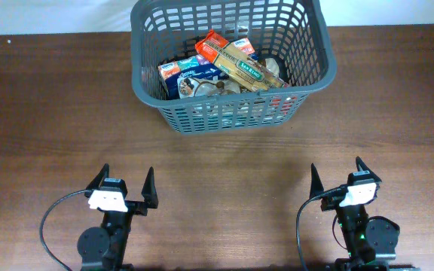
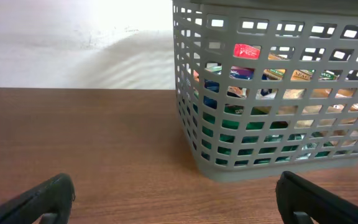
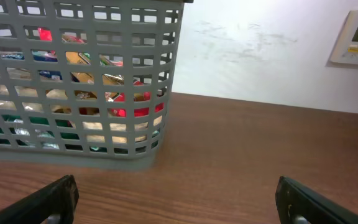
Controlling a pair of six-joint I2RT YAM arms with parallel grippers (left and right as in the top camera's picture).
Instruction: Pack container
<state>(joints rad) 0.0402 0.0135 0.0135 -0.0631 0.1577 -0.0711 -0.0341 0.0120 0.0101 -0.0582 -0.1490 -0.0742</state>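
Observation:
The container [image 1: 151, 45] is a large dark grey lattice basket at the far middle of the table. It holds several grocery packets, among them a long tan box [image 1: 249, 72] lying on top. The basket also shows in the left wrist view [image 2: 272, 165] and the right wrist view [image 3: 73, 155]. My left gripper [image 1: 123, 190] is open and empty near the front edge, left of centre. My right gripper [image 1: 340, 183] is open and empty near the front edge, right of centre. Both are well short of the basket.
Brown wooden table [image 1: 51, 113] runs to a white wall behind the basket. A wall panel [image 3: 356, 38] shows at the far right in the right wrist view. Black cables [image 1: 51, 218] loop beside each arm base.

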